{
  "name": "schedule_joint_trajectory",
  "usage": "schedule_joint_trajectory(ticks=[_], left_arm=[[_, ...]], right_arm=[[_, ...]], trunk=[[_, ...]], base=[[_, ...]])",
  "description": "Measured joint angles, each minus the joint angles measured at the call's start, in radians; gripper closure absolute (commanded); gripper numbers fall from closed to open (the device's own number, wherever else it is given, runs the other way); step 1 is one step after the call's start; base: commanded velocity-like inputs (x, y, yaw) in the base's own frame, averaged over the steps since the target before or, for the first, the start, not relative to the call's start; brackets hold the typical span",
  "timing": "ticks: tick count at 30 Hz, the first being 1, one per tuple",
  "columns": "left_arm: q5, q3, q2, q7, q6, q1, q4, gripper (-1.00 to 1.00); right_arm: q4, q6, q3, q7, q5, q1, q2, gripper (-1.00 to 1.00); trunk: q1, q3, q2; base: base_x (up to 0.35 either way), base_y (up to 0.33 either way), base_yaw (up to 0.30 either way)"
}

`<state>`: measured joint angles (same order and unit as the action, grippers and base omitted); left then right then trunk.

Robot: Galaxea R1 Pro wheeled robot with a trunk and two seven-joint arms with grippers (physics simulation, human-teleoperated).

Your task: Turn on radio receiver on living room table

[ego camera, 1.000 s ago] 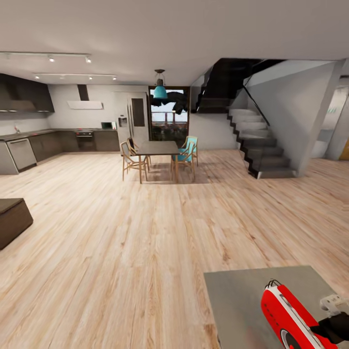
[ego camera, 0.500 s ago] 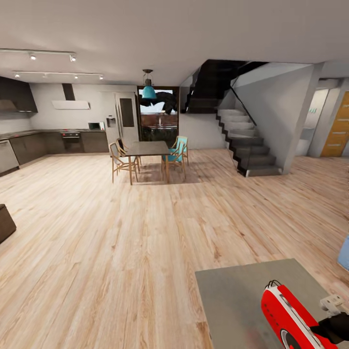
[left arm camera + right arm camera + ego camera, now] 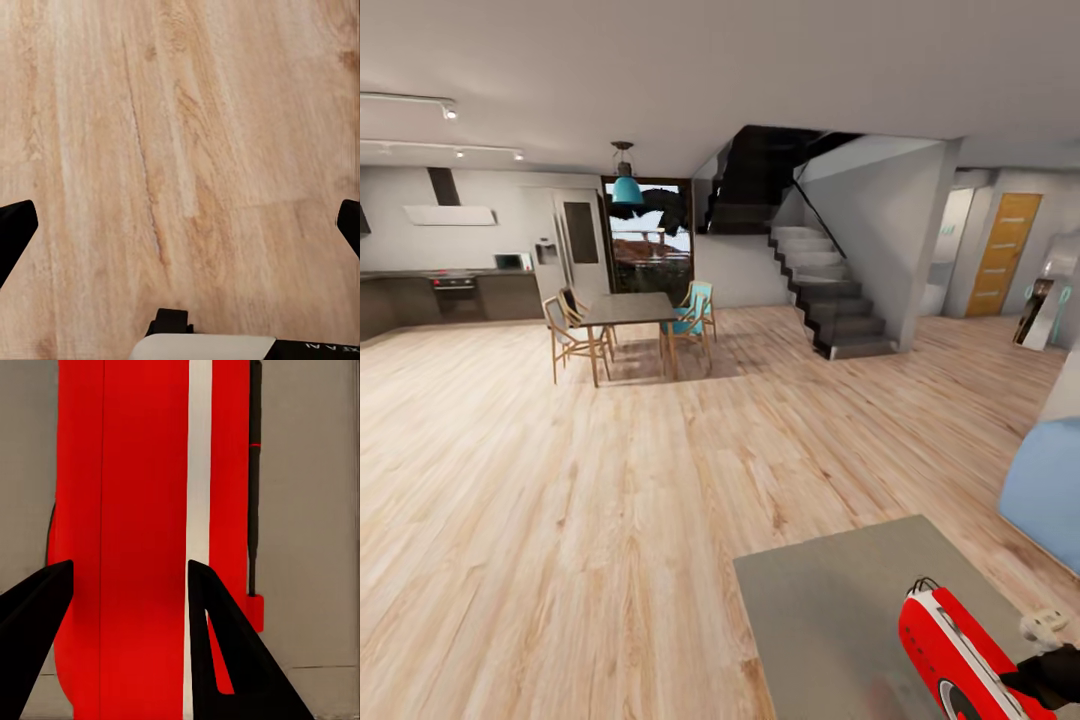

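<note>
The red radio receiver [image 3: 950, 650] with white trim and a thin wire handle is at the head view's lower right, over the grey table [image 3: 830, 590]. My right gripper [image 3: 1022, 680] reaches it from the right and is shut on it. In the right wrist view the two black fingers [image 3: 30, 615] stand on either side of the radio's red body [image 3: 142, 510], the gripper [image 3: 131, 566] around it, with the grey tabletop [image 3: 315, 472] behind. My left gripper [image 3: 184, 225] is open over bare wooden floor, nothing between its fingers.
A dark dining table [image 3: 628, 308] with wooden and teal chairs stands far ahead. Behind it to the right is a staircase [image 3: 830, 300]. An orange door [image 3: 1003, 250] and a light-blue soft shape [image 3: 1050, 490] are at the right. Kitchen units [image 3: 450, 295] line the far left wall.
The whole view has swung to the right: the room slid left and the dark bench left the picture. The radio and my right gripper kept their place in the picture.
</note>
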<state>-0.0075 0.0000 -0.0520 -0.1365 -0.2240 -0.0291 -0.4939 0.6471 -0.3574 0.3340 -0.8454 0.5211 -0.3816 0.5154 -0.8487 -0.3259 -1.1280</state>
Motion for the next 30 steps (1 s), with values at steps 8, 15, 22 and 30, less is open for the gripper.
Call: schedule_joint_trajectory(ticks=[8, 15, 22, 30], left_arm=[[0.000, 0.000, 0.000, -0.001, -0.001, 0.000, 0.000, -1.00], [-0.005, -0.001, -0.001, -0.003, -0.004, 0.000, 0.000, -1.00], [-0.004, 0.000, 0.005, -0.002, -0.004, 0.000, 0.000, -1.00], [-0.005, -0.004, -0.001, -0.001, 0.000, 0.000, -0.022, 1.00]], right_arm=[[0.000, 0.000, -0.001, -0.001, 0.000, 0.000, -0.001, 1.00], [0.013, -0.005, 0.002, -0.097, -0.007, 0.000, -0.003, 1.00], [0.155, -0.025, 0.005, -0.260, -0.080, -0.003, -0.003, 1.00], [0.310, -0.086, -0.001, -0.401, -0.369, -0.003, -0.003, 1.00]], trunk=[[0.000, 0.000, 0.000], [0.000, 0.000, 0.000], [0.000, 0.000, 0.000], [0.000, 0.000, 0.000]], base=[[0.000, 0.000, -0.283], [0.000, 0.000, -0.106], [0.000, 0.000, -0.008], [0.000, 0.000, 0.000]])
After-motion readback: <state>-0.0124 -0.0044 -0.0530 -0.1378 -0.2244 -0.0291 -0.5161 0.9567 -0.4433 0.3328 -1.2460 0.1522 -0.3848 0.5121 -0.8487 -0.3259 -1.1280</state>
